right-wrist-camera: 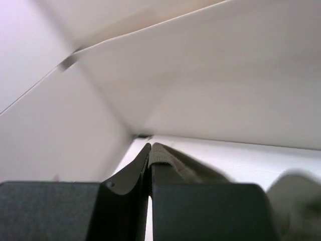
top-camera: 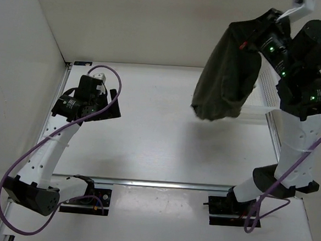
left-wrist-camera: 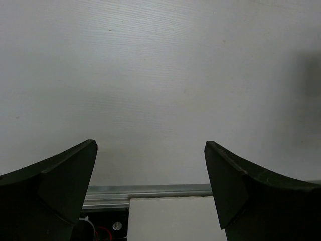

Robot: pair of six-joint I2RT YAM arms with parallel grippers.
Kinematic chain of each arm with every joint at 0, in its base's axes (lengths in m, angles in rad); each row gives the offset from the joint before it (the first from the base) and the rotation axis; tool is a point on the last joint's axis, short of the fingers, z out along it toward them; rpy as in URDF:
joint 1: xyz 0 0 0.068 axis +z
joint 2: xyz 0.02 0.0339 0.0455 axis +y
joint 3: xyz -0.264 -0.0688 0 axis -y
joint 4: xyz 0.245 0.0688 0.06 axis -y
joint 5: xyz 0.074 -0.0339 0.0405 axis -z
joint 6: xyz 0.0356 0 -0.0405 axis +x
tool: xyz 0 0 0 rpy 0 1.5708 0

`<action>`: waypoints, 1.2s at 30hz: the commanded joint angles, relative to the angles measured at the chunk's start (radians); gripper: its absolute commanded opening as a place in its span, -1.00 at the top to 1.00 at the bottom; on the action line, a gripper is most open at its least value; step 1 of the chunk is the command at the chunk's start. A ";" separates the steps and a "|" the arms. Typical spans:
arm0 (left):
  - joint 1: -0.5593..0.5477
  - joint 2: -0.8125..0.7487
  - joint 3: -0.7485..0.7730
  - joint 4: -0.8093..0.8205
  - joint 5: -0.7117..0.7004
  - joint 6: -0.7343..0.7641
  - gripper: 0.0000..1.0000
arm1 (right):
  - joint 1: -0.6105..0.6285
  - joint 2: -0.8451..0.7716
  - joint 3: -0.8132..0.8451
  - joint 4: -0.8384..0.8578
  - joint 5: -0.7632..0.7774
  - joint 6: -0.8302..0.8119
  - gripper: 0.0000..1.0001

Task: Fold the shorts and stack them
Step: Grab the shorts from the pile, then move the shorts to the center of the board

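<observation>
The dark olive-green shorts hang in the air at the upper right of the top view, above the table. My right gripper is raised high and is shut on their upper edge. In the right wrist view the jaws are pressed together at the gripper, with olive fabric pinched and draped over the right finger. My left gripper is open and empty at the left of the table. In the left wrist view its fingers stand wide apart over bare table.
A white mesh basket stands at the right edge of the table, partly behind the hanging shorts and the right arm. White walls enclose the table at the left and back. A metal rail runs across the near side, also in the left wrist view.
</observation>
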 commanded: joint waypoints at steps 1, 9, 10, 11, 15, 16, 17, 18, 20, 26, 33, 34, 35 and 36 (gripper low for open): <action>0.005 -0.008 0.068 -0.055 -0.070 0.009 -1.00 | 0.129 0.019 -0.077 -0.016 -0.080 -0.045 0.99; 0.014 0.001 0.118 -0.114 -0.103 0.009 -1.00 | 0.307 0.019 -0.381 -0.036 0.109 -0.068 0.92; 0.025 0.001 0.130 -0.114 -0.075 0.018 -1.00 | 0.307 0.063 -0.381 -0.036 0.130 -0.068 0.88; 0.025 0.001 0.130 -0.114 -0.066 0.018 -1.00 | 0.293 0.089 -0.392 -0.036 0.188 -0.079 0.67; 0.034 0.023 0.130 -0.114 -0.021 0.018 -1.00 | 0.226 0.340 -0.196 -0.284 0.250 -0.073 -1.00; 0.034 0.023 0.119 -0.114 -0.008 0.018 -1.00 | 0.216 0.370 -0.152 -0.338 0.285 -0.061 -1.00; 0.034 0.023 0.089 -0.105 0.021 0.018 -1.00 | 0.216 0.381 -0.130 -0.369 0.300 -0.061 -1.00; 0.034 0.023 0.067 -0.096 0.034 0.018 -1.00 | 0.216 0.347 -0.184 -0.369 0.322 -0.051 -1.00; 0.034 0.011 -0.018 -0.072 0.093 -0.002 -1.00 | 0.248 0.265 -0.336 -0.296 0.360 -0.031 -1.00; 0.011 -0.038 -0.249 -0.009 0.228 -0.043 -0.79 | 0.392 -0.056 -0.974 -0.058 0.249 0.090 -0.79; -0.067 -0.123 -0.594 0.163 0.374 -0.256 -1.00 | 0.543 -0.096 -1.194 -0.067 0.248 0.231 -0.97; -0.067 -0.102 -0.594 0.180 0.394 -0.256 -1.00 | 0.554 -0.096 -1.194 -0.067 0.259 0.231 -0.97; -0.067 -0.088 -0.582 0.189 0.394 -0.256 -1.00 | 0.554 -0.084 -1.181 -0.076 0.259 0.231 -0.97; -0.067 -0.071 -0.564 0.189 0.382 -0.256 -0.90 | 0.554 -0.075 -1.165 -0.090 0.290 0.231 -0.97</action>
